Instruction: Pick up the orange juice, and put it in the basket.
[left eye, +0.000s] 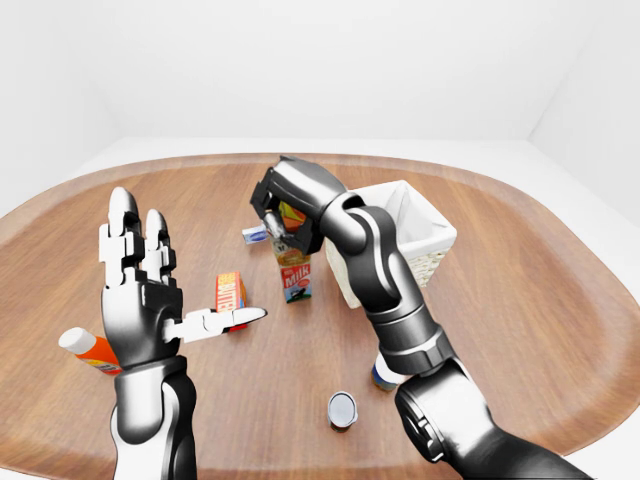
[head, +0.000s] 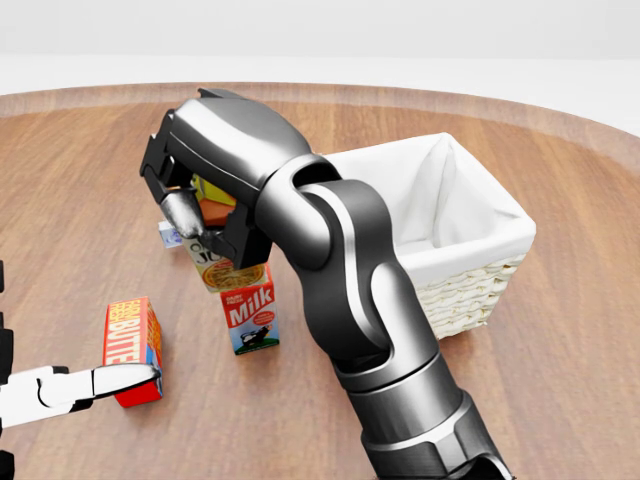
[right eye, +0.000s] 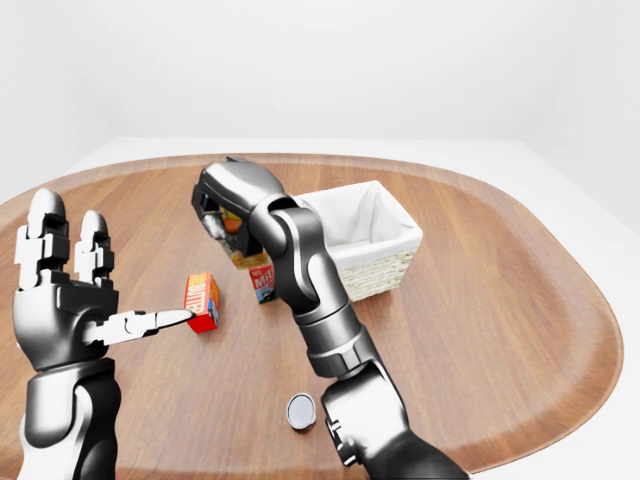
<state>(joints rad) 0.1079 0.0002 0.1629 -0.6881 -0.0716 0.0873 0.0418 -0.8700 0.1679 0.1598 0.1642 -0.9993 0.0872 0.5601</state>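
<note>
Two hands show. Right hand (head: 205, 205), dark metallic, is raised above the wooden counter (head: 560, 400) w/ fingers closed round the orange juice (head: 222, 262) carton; the carton hangs clear of the counter, its lower half visible below the hand, upper part mostly hidden by the fingers. In the head view it sits left of the basket (head: 470, 285), not over it, and directly above the milk carton (head: 250, 315), which stands upright on the counter; whether the two cartons touch cannot be told.

Basket: woven wicker w/ white cloth liner, at right of centre in the head view; the right forearm crosses over its left rim.

Left hand (left eye: 145, 300), silver-white, is held up at the left of the left-eye view, palm open, fingers spread upward, one finger pointing sideways toward the butter box (head: 132, 348); it grips nothing. In the head view that fingertip overlaps the box's lower edge; contact cannot be told. Butter box: red-orange, upright, left of the milk carton, apart from it.

Other items: small blue-and-white box (left eye: 255, 234) partly hidden behind the right hand; orange bottle w/ white cap (left eye: 88, 350) lying near the counter's left edge; round can (left eye: 342, 408) near the bottom edge; a dark blue item (left eye: 380, 376) mostly hidden by the right forearm.
</note>
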